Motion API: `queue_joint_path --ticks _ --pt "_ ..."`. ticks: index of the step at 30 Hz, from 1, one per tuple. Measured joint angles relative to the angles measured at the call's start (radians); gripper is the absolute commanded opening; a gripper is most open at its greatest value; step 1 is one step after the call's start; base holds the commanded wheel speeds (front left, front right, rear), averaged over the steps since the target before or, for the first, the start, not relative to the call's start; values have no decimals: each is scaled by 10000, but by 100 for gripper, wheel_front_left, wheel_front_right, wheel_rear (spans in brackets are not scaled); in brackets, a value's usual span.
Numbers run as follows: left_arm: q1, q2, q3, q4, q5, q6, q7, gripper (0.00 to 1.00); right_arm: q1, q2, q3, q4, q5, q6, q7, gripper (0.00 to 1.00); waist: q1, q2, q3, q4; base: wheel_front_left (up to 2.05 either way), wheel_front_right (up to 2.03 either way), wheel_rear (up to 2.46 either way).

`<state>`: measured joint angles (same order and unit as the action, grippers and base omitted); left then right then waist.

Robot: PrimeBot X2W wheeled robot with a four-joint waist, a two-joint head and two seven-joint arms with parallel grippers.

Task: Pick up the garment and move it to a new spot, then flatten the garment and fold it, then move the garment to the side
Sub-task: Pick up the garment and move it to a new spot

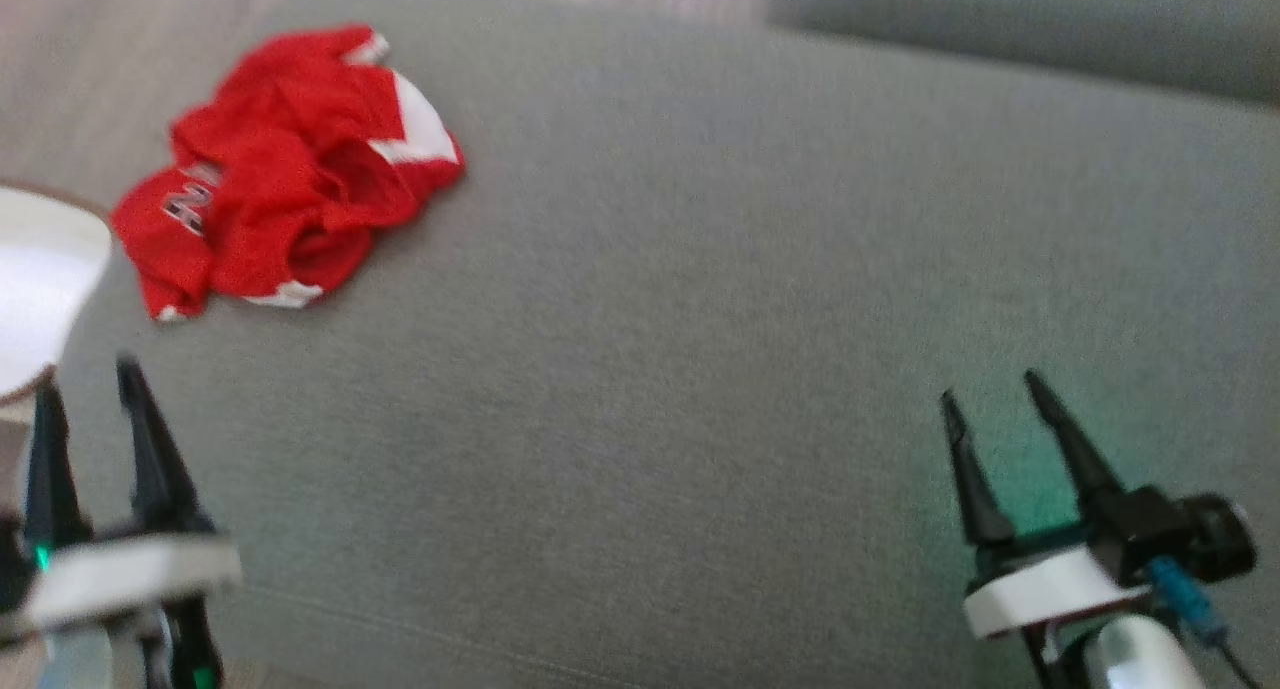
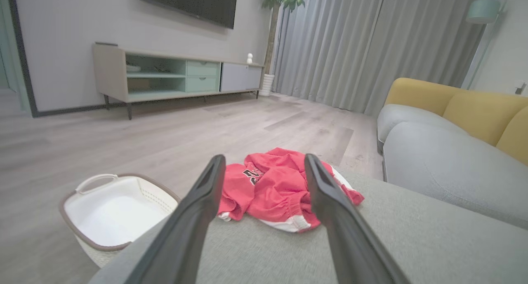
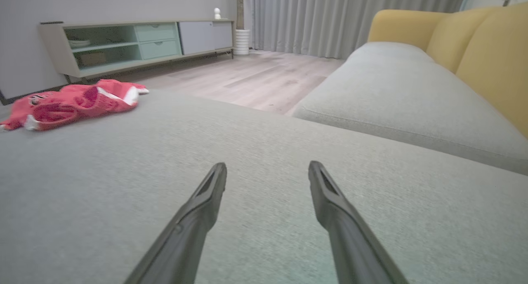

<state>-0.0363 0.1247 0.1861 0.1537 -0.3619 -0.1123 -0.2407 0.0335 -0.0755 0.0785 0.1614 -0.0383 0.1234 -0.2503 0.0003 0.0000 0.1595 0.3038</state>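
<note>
Grey upholstered seat (image 1: 700,269) is serving as the work surface, and its broad middle is lying bare, offering room for the later flattening and folding. The red-and-white garment (image 1: 285,174) is lying crumpled at the far left corner, close to the edge and not yet lifted; the pick-up appears to be the step in hand. The left gripper (image 1: 85,377) is hovering at the near left, jaws spread apart and empty, its fingers pointing toward the heap, apparently because it is the closer arm for the grasp. The right gripper (image 1: 988,386) is hovering at the near right, well apart from the cloth, likewise spread and empty, probably in reserve. A white basket (image 2: 154,197) is standing on the floor beside the seat's left edge.
</note>
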Motion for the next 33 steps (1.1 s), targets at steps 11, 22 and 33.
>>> queue_joint_path --ticks 11,22,33 --pt "-4713 1191 -895 4830 -1235 -127 2046 100 -353 -328 -514 -382 -58 0 12 100 1 0 2409 -1097 0 0 0" --pt "-6636 1847 -1298 8330 -1099 -197 2652 0 -463 -376 -520 -598 -56 0 180 100 -3 0 2795 -1822 0 0 0" --pt "-6124 2347 -3582 5482 -2882 -197 3473 0 -457 -8 -380 90 286 0 107 100 -4 0 1731 -1759 0 0 0"
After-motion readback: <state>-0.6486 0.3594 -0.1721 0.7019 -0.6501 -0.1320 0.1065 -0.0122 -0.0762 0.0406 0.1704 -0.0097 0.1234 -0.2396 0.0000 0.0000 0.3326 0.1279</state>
